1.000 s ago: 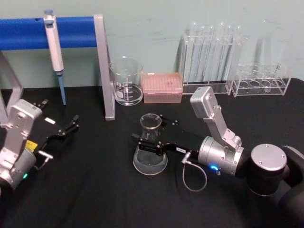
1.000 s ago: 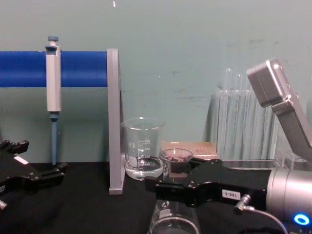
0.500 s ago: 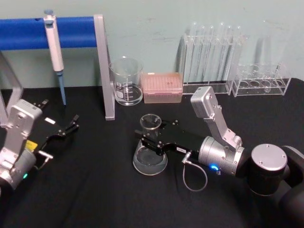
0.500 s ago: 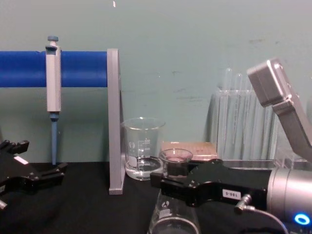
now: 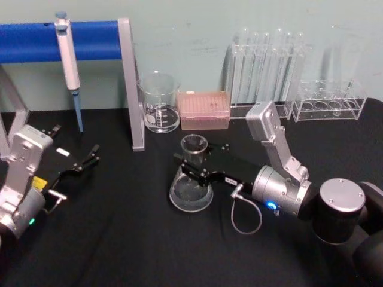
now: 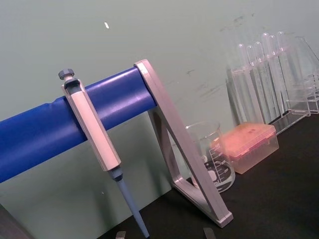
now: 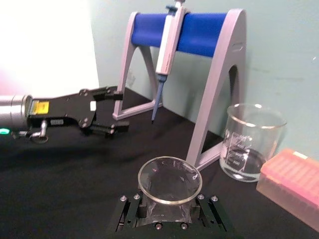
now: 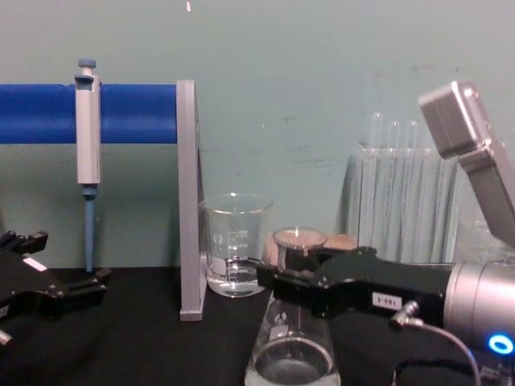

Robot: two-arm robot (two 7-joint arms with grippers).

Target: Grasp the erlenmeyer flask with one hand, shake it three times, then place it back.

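Gripping erlenmeyer flask (image 5: 190, 190) neck: right hand (image 5: 191, 166) jaws; left gripper (image 5: 90, 156) parked, jaws apart

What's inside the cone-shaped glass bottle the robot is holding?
A little clear liquid lies at the bottom of the flask. The right end effector clamps the neck, so the inside there is hidden.

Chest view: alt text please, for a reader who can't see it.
The right black gripper is shut on the neck of a clear glass conical flask with a little clear liquid. Behind stand a clear glass beaker, a grey pipette on a blue-barred stand and tall test tubes; the left black gripper sits open at lower left.
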